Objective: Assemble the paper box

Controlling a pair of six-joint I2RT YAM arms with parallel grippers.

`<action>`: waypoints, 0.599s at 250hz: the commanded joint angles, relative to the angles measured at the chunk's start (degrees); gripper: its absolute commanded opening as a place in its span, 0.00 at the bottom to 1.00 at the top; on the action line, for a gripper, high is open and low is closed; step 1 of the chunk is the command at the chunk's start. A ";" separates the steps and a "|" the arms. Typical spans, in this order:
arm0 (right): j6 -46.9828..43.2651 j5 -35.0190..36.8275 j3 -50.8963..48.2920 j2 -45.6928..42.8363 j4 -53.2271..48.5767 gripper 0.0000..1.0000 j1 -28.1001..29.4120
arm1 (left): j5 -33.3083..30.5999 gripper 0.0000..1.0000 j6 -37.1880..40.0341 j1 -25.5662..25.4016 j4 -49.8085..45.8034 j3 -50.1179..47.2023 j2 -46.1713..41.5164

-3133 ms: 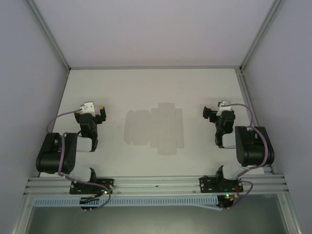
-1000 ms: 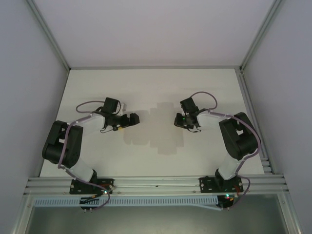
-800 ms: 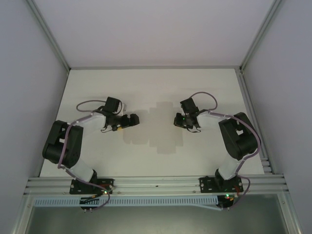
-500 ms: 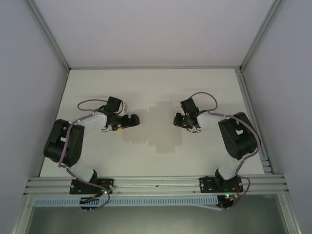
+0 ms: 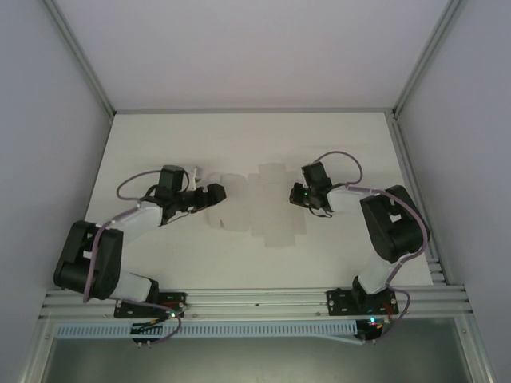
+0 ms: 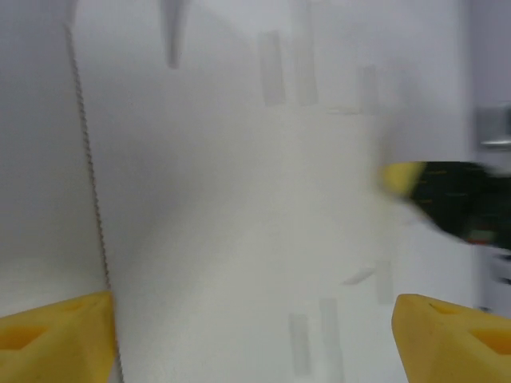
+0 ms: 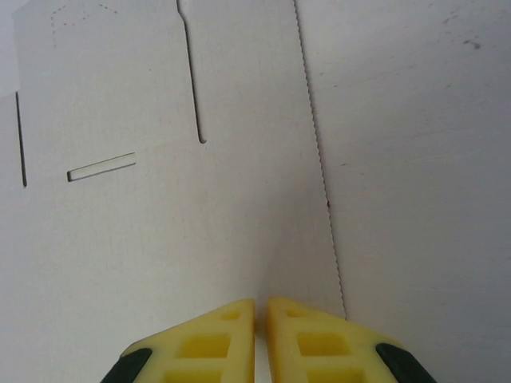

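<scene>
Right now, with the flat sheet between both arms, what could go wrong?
1. The right jaws are shut, tips near the serrated right edge of the paper box; pressing there might slide or crease the thin sheet.
2. The left jaws stand open at its left end, but it lies flat on the table, so they may close on nothing.

Left pincer [image 6: 254, 331] wide, right pincer [image 7: 260, 308] tight together.

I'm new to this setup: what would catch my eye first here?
The paper box, a flat die-cut sheet, lies in the middle of the white table and barely stands out against it. From either side a dark arm reaches in. The left gripper is open over its left flap, and the right gripper is shut at its serrated right edge.
</scene>
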 commanded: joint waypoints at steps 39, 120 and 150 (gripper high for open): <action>0.34 -6.25 -4.86 4.36 -6.37 0.13 2.42 | 10.96 0.85 -0.25 -2.53 9.69 0.91 -3.64; -1.20 -5.69 -5.84 2.10 -5.43 0.14 2.41 | -3.54 0.61 9.12 -3.63 -10.21 9.67 2.60; -1.91 -6.65 -5.81 0.83 -4.24 0.15 2.41 | -6.60 0.35 10.30 -4.58 -12.66 11.56 4.95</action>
